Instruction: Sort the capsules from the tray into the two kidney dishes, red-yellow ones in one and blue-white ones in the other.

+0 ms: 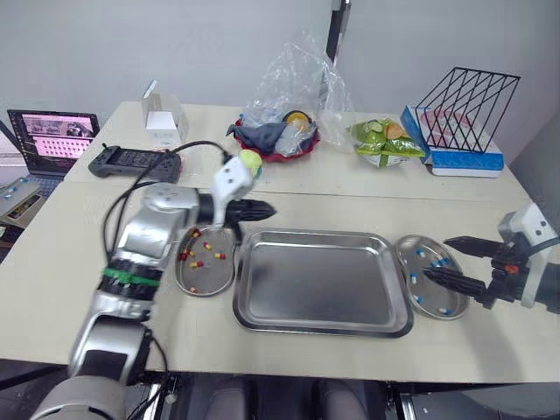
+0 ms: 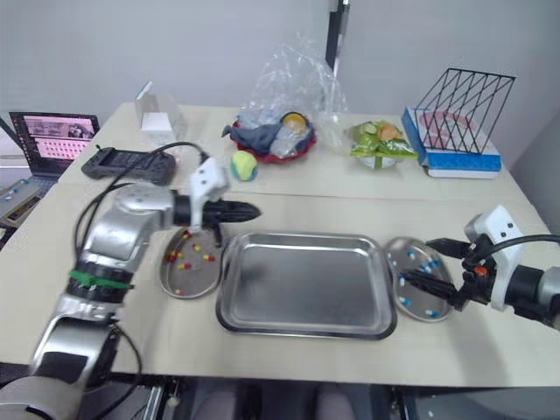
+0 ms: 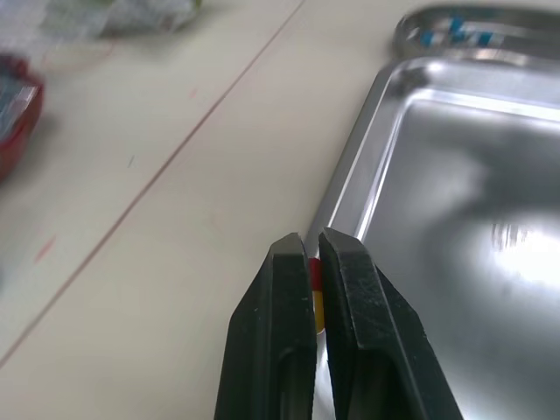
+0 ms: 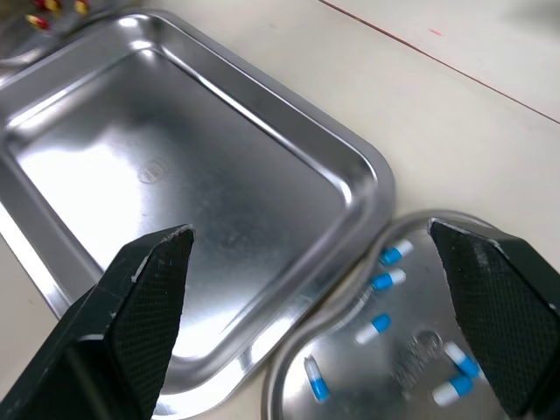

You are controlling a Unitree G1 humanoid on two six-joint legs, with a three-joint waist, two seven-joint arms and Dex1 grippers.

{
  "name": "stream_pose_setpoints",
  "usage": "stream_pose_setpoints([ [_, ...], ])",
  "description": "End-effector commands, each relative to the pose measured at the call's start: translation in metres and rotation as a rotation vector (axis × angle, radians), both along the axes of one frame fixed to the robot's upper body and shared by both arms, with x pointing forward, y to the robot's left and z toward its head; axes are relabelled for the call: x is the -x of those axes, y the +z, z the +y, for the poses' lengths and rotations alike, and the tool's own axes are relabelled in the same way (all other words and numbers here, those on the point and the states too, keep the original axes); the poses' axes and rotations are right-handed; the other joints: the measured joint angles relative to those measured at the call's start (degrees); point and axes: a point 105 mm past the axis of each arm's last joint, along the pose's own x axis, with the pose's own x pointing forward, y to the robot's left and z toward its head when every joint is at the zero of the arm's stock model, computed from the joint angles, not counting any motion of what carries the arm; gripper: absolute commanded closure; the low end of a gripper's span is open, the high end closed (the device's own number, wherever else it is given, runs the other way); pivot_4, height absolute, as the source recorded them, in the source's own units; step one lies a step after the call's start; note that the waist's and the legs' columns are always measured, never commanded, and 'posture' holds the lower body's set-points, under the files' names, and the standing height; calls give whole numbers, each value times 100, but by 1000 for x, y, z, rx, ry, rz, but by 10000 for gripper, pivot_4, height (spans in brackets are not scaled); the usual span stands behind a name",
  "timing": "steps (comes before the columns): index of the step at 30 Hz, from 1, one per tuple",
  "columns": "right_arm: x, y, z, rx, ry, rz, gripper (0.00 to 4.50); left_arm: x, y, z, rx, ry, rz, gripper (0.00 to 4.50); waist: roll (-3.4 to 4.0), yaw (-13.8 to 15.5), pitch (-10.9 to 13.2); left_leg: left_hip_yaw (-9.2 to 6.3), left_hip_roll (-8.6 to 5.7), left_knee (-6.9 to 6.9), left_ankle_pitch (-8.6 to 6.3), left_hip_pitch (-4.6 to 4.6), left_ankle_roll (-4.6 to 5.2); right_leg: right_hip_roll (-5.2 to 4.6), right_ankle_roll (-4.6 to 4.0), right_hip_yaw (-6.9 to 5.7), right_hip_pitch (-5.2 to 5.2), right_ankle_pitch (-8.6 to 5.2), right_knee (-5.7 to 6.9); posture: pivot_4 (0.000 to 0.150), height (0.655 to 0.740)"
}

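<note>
My left gripper [image 1: 265, 210] hovers over the table just behind the far left corner of the steel tray [image 1: 262, 315]. It is shut on a red-yellow capsule [image 3: 315, 291], which shows between its fingers. Below the arm, the left kidney dish [image 1: 210, 285] holds several red-yellow capsules [image 1: 199, 260]. The tray's floor [image 4: 175, 166] lies bare. The right kidney dish [image 1: 403, 250] holds several blue-white capsules [image 4: 386, 280]. My right gripper [image 1: 437, 258] hangs open above that dish, with nothing between its fingers.
Behind the tray, across the table: a tennis ball [image 1: 251, 160], a red bowl with cloth under a plastic bag [image 1: 280, 133], a bag of greens [image 1: 385, 142], and a wire rack on books [image 1: 468, 109]. A game controller [image 1: 136, 161], white box [image 1: 163, 115] and laptop [image 1: 52, 136] sit at the far left.
</note>
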Motion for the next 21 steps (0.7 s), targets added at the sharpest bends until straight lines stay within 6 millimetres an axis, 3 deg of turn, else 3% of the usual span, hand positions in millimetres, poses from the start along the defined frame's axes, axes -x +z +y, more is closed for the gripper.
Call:
stream_pose_setpoints([
  [1,-6,8,-2,19,23,-30,0,12,9,29,-25,31,-37,44781,-1,10,0,1,1,0,0,0,0,0,0,0,0,0,0,1500,7204],
  [4,-13,9,-3,24,32,-32,0,19,-2,48,-70,91,-12,44781,-1,27,1,2,1,1,0,0,0,-2,0,-4,1,0,1,1500,7204],
  [9,-19,9,-3,26,39,-36,0,30,-13,54,-89,116,22,44781,-2,44,1,2,1,2,0,0,0,-4,0,-6,2,0,2,1500,7204],
  [12,-23,9,-4,29,42,-40,0,30,-15,62,-76,172,36,33862,-2,18,1,4,1,2,0,1,0,-2,0,-4,0,0,6,1500,7204],
  [15,-23,16,-5,-9,64,-77,0,34,-2,69,-21,170,15,24349,-3,6,2,6,1,2,1,0,-1,3,-1,-4,-3,0,8,1500,7204],
  [21,-23,26,-41,-46,-18,-164,0,35,26,121,142,338,-32,3999,-3,5,2,10,7,1,1,4,-2,2,-1,-3,-2,0,7,1500,7204],
])
